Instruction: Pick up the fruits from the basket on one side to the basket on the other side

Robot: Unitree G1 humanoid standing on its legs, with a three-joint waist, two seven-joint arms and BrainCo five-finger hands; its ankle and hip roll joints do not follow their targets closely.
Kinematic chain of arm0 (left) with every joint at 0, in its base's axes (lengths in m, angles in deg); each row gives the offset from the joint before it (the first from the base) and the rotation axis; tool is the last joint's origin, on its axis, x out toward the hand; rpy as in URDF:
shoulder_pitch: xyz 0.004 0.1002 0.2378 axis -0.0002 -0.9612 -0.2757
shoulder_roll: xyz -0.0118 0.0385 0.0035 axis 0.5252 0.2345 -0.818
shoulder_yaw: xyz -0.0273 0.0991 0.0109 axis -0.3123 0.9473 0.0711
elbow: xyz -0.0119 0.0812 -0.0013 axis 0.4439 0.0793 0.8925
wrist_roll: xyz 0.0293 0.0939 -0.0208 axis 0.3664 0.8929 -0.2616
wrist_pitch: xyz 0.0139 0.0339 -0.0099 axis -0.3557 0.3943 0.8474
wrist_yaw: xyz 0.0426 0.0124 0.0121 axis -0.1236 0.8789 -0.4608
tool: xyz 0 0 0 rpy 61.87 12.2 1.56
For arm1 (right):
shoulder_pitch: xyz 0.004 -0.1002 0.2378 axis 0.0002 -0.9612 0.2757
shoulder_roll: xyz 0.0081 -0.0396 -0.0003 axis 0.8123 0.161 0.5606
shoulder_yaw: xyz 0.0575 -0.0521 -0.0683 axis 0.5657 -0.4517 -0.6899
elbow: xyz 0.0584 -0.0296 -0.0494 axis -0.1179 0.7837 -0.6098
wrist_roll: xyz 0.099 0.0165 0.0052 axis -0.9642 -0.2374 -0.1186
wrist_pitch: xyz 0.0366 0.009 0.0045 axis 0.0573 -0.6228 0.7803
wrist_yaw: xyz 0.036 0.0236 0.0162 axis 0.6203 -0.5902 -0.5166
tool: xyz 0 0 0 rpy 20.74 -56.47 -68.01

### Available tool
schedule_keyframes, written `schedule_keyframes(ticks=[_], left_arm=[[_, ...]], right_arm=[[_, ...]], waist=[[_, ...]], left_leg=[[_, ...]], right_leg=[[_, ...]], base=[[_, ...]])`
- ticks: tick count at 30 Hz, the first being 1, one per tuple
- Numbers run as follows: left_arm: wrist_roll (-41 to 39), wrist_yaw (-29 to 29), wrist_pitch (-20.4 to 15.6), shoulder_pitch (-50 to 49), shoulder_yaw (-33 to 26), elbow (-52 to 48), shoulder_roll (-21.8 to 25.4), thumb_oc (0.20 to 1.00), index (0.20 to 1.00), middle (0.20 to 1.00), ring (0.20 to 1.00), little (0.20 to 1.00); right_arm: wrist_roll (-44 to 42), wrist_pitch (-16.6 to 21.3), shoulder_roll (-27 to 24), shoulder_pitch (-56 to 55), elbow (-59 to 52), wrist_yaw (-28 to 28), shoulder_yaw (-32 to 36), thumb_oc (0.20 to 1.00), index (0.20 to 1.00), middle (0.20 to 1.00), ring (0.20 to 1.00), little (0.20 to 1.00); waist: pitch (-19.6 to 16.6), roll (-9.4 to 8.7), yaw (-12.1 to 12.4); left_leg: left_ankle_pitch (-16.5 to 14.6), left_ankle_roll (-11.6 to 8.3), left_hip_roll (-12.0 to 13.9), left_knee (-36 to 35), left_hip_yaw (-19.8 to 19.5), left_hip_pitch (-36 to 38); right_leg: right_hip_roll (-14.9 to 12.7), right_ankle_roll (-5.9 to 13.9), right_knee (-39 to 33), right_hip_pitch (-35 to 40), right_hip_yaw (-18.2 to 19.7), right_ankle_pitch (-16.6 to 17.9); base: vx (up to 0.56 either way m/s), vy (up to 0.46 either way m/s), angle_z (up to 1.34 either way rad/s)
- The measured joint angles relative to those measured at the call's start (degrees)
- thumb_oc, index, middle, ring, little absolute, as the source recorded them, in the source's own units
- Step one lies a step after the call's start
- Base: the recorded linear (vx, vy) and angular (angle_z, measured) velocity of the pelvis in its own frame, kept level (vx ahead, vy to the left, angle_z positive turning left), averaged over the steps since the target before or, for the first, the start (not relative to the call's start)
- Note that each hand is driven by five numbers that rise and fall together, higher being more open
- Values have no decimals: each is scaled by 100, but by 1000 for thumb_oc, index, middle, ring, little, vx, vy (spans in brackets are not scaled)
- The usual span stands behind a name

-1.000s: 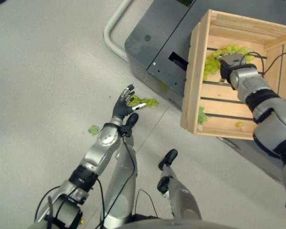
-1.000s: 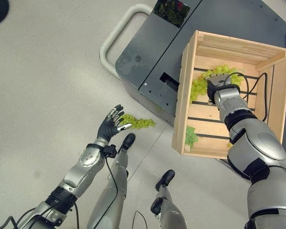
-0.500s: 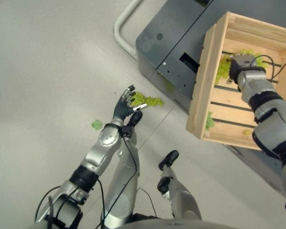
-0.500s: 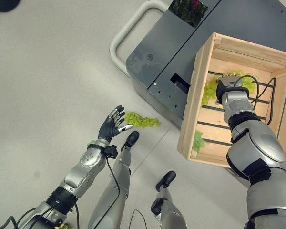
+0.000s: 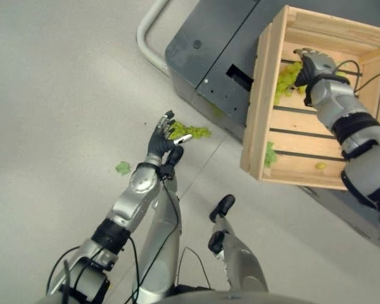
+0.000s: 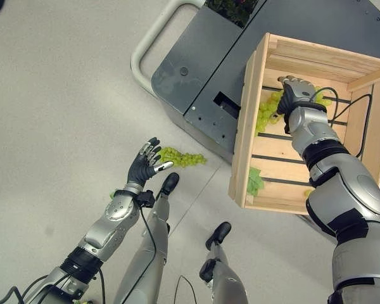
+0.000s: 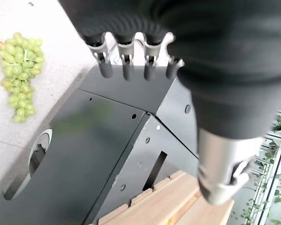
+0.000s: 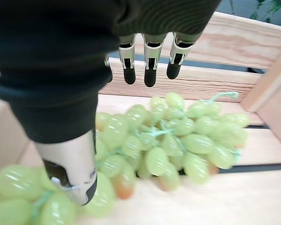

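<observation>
Shifting above the grapes since a second ago, right hand hovers slack-fingered inside the wooden crate. Left hand, fingers spread, holds nothing, a loose bunch on the floor beyond it. Right wrist view: crate slats wall the grapes ahead.

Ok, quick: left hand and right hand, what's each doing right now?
Left hand: open, empty, raised above the floor.
Right hand: open, holding nothing, just above the green grapes in the wooden crate.
</observation>
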Motion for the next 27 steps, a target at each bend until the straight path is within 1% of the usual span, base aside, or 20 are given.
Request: schedule_keyframes(ticks=[4,13,15,27], left_arm=[[-5,3,0,-18,-5,0,7,1000,1000,1000,1000,1000],[-6,0,-6,-22,-2,-1,3,1000,1000,1000,1000,1000],[-8,1,-7,-28,-1,-2,8,1000,1000,1000,1000,1000],[-61,50,-25,-50,12,-2,18,1000,1000,1000,1000,1000]], right_arm=[[-5,-8,-3,41,231,-14,-48,1000,1000,1000,1000,1000],[11,1,1,434,266,-14,-261,1000,1000,1000,1000,1000],[112,-5,4,442,361,-51,-359,1000,1000,1000,1000,1000],[510,-30,37,387,699,-115,-358,1000,1000,1000,1000,1000]], waist=[[0,0,-4],[0,-1,13],[0,-1,20],[-1,2,53]], left_leg=[[0,0,5,16,0,0],[1,-1,31,30,-3,0],[1,-1,25,31,-11,0],[2,-3,-29,33,-31,-27]], right_leg=[[6,-7,7,1,1,5],[37,-20,8,7,10,14],[36,-20,8,10,6,14],[33,-18,1,3,-14,8]], base=[[0,0,0],[0,0,0],[0,0,0],[1,1,0]])
